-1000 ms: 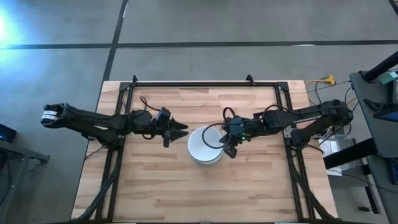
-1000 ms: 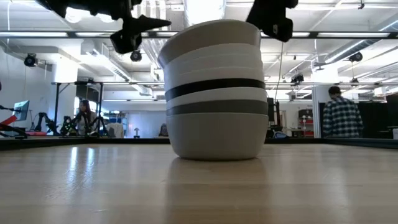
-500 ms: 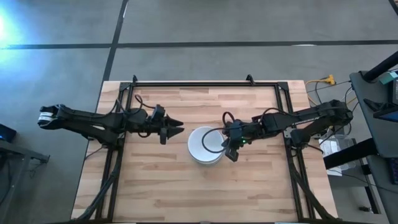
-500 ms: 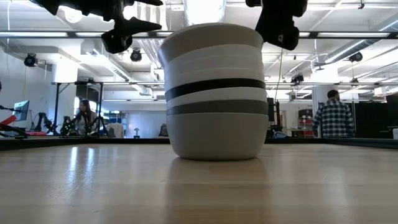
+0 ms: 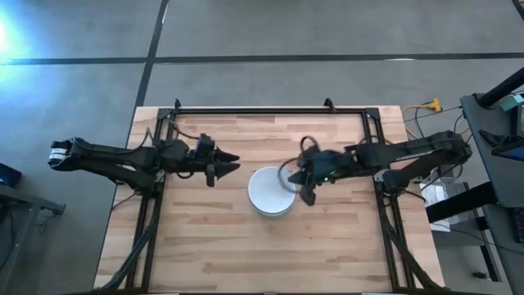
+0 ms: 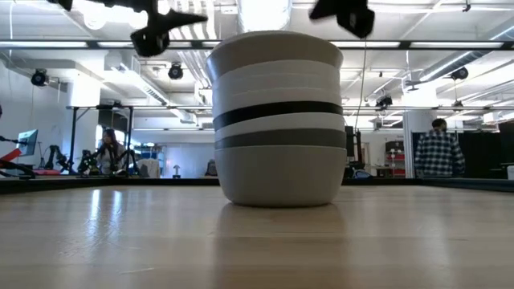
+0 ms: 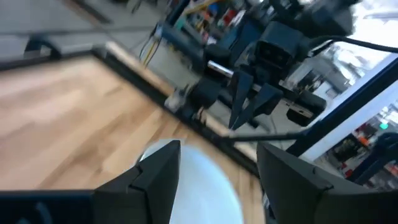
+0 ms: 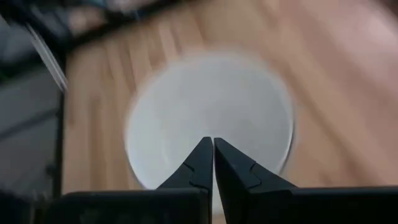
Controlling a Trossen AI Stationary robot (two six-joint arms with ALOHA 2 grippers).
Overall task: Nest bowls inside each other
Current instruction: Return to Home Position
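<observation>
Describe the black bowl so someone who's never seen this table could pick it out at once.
On the wooden table, one stack of nested bowls stands near the middle, the left pincer to its left and the right pincer by its right edge. In the low view the black bowl shows as a thin band halfway up the stack; every other band is white or grey.

The bowls [image 5: 270, 191] sit nested in one upright stack just right of centre in the high view, the top one round and white inside. In the low view the stack fills the middle, its rims banded white, black, white and grey above a pale bottom bowl.
</observation>
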